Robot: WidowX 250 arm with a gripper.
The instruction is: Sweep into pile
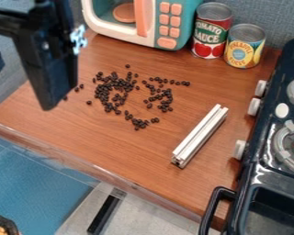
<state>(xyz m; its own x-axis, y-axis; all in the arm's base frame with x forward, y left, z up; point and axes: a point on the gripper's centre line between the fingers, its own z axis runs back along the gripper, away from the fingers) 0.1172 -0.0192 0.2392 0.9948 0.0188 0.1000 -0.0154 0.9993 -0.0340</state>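
Many small dark beans [115, 89] lie loosely scattered on the wooden counter, densest left of its middle, with a smaller cluster to the right, another nearer the front and a few strays at the left. A silvery-white metal bar [200, 135] lies diagonally on the counter, right of the beans and apart from them. At the upper left hangs the black gripper [48, 98], above the counter and left of most of the beans; whether it is open or shut is unclear.
A toy microwave [150, 20] stands at the back, with a red can [211, 31] and a yellow can [244, 46] beside it. The black toy stove [255, 165] borders the right side. The counter's front edge [100, 170] slants across below.
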